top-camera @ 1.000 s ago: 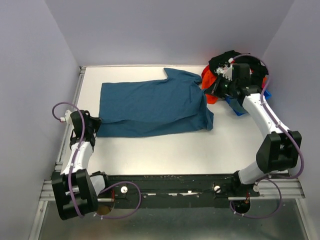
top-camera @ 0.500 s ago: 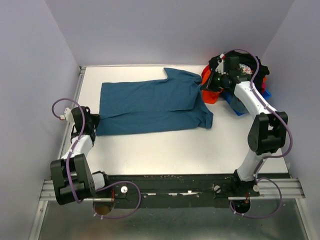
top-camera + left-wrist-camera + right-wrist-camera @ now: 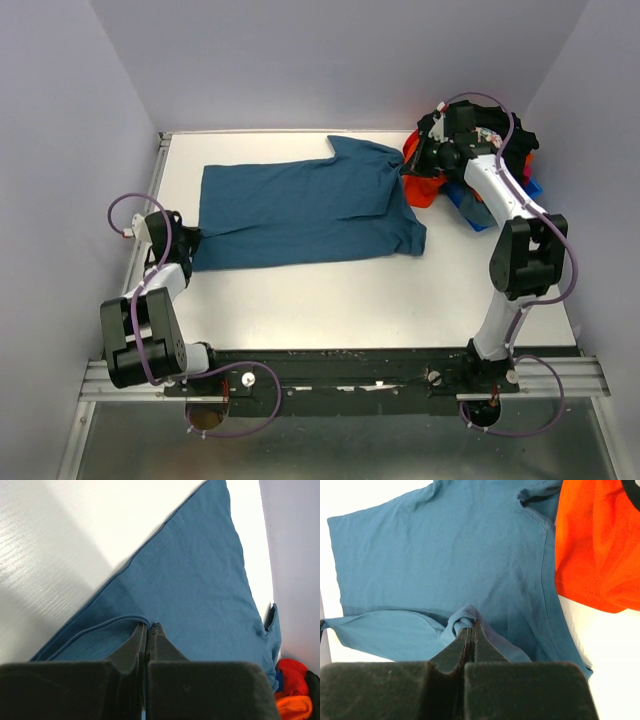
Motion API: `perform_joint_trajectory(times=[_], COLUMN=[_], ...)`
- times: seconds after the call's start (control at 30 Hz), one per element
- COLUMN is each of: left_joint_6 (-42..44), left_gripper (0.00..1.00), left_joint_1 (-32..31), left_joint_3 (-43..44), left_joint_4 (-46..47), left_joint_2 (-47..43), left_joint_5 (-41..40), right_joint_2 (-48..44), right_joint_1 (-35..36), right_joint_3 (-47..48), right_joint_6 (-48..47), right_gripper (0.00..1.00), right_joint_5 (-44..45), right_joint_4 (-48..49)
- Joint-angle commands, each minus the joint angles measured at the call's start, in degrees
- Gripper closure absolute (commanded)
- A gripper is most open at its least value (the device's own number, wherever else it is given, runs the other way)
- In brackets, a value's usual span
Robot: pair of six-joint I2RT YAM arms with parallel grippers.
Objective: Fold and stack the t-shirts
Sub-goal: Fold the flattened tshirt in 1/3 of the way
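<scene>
Top view: teal-blue t-shirt [image 3: 300, 212] spread on table [image 3: 330, 300]; other t-shirts [image 3: 425, 190] heaped far right.
Left wrist: left fingers [image 3: 146, 630] closed, pinching its near-left hem.
Right wrist: right fingers [image 3: 469, 630] closed on a teal fold, beside orange-red t-shirt [image 3: 590, 545].

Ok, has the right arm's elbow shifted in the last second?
Yes. The elbow swung left, away from the right wall, and farther in over the table; the right fingers stay shut on the teal-blue t-shirt.
</scene>
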Motion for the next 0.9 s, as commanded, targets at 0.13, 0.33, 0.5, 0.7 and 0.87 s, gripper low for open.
perform_joint_trajectory(times=[0.13, 0.33, 0.5, 0.7, 0.87], left_joint_6=[0.4, 6.8, 4.5, 0.6, 0.5], left_gripper=[0.98, 0.36, 0.12, 0.19, 0.24], left_joint_1=[-0.1, -0.2, -0.2, -0.2, -0.2], left_joint_3=[1.8, 6.1, -0.1, -5.7, -8.4], left_joint_4=[1.2, -5.7, -7.2, -16.0, -19.3], left_joint_2=[2.7, 0.9, -9.5, -18.8, -19.6], left_joint_5=[0.9, 1.9, -3.6, -5.9, -2.3], right_joint_2=[3.7, 0.9, -12.6, -25.7, -35.6], right_joint_1=[0.1, 1.0, 2.2, 3.2, 3.2], right_joint_3=[4.5, 1.6, -17.8, -36.7, -49.0], right_joint_6=[-0.8, -0.1, 4.6, 7.6, 11.0], right_gripper=[0.94, 0.39, 0.37, 0.44, 0.47], right_joint_5=[1.8, 4.2, 6.8, 9.6, 10.1], right_joint_4=[-1.2, -0.6, 10.2, 16.1, 21.1])
